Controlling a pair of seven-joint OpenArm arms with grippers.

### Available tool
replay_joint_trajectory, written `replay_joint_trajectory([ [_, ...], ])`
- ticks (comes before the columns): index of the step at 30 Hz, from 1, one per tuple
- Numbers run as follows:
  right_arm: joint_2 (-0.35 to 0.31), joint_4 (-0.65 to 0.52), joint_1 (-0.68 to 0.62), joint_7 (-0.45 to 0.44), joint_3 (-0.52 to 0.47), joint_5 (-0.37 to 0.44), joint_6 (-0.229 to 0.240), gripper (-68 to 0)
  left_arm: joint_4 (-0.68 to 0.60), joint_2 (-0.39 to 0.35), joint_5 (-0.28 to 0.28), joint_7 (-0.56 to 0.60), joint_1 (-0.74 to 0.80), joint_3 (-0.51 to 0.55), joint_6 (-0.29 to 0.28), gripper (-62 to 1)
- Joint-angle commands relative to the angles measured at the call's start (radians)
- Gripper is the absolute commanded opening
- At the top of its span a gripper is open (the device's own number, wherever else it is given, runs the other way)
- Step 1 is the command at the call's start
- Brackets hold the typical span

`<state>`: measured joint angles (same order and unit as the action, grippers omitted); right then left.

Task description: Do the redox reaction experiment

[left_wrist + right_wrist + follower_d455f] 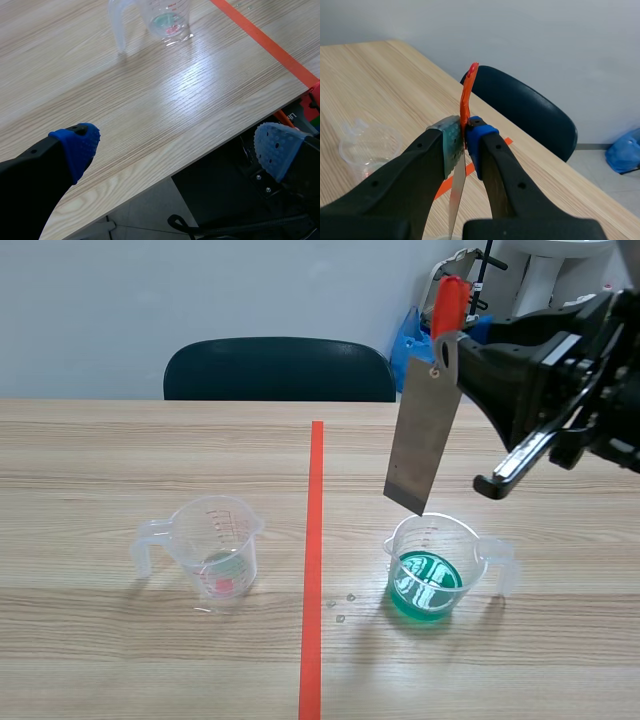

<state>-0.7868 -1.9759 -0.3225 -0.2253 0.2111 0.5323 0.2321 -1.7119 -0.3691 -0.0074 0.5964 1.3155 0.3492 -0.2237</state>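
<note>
Scene view: the right gripper (452, 352), raised at the right, has its jaws clamped on the top of a metal plate (422, 445) (orange tab (450, 302) poking above), whose lower corner hangs just over the right beaker (468, 552) of green liquid (428, 585). Dipping it well calls for a straight, slow descent through the middle of the mouth, clear of the rim, so the light beaker is not tipped. The left gripper (177, 146) hangs wide open and empty at the near table (150, 110) edge.

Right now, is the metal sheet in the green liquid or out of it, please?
Out: the metal sheet, held by the right hand, hangs with its lower edge above the green liquid.
</note>
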Motion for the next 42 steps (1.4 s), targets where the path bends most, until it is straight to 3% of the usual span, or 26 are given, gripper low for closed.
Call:
replay_joint_trajectory([
  [1,-0.008,-0.027,-0.028,-0.025,-0.038,0.014,-0.004,-65.6,-0.014,0.000,-0.006,0.013,0.001,-0.001,0.000,1.4],
  [12,-0.008,-0.074,-0.246,-0.094,-0.237,0.015,0.000,-65.6,-0.014,0.000,-0.006,0.014,0.001,-0.001,0.000,1.4],
  [42,-0.008,-0.074,-0.262,-0.084,-0.244,0.022,0.024,-65.6,-0.014,-0.001,-0.006,0.016,0.001,-0.001,0.000,1.4],
])
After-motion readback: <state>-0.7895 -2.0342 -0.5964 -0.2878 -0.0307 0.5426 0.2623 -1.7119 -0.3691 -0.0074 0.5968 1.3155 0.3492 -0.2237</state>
